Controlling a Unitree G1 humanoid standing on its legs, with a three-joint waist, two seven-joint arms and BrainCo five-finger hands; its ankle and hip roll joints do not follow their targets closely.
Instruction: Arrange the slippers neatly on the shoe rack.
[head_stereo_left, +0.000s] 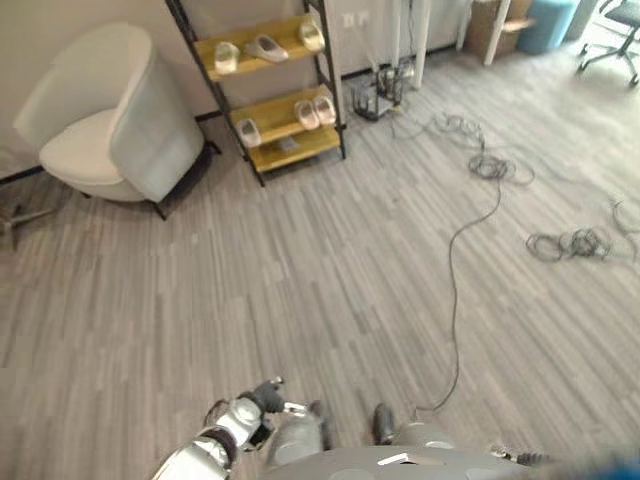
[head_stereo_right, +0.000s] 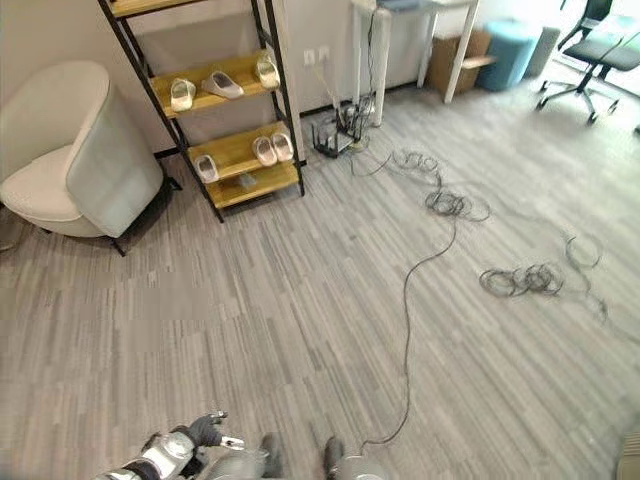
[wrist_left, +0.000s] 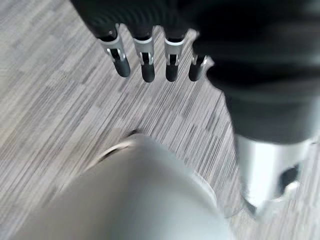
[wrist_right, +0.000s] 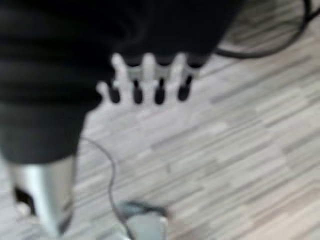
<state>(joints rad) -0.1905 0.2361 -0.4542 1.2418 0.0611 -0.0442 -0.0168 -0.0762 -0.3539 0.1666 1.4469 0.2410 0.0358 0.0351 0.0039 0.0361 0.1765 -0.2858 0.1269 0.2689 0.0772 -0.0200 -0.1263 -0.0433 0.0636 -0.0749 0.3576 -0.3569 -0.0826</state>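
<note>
Left eye view: slippers (head_stereo_left: 268, 47) sit on the shoe rack (head_stereo_left: 325, 90), upper and lower shelves, beside an armchair (head_stereo_left: 110, 120). Left wrist view: my left hand (wrist_left: 150, 55), fingers (wrist_left: 147, 70) relaxed, empty. Right wrist view: my right hand (wrist_right: 147, 80), fingers relaxed, over floor (wrist_right: 240, 145).

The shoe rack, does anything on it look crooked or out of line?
Yes. On the upper shelf of the shoe rack, the middle slipper lies turned sideways, while the slippers at either end point straight. The pair on the lower shelf sits neatly; a lone slipper lies apart.
</note>
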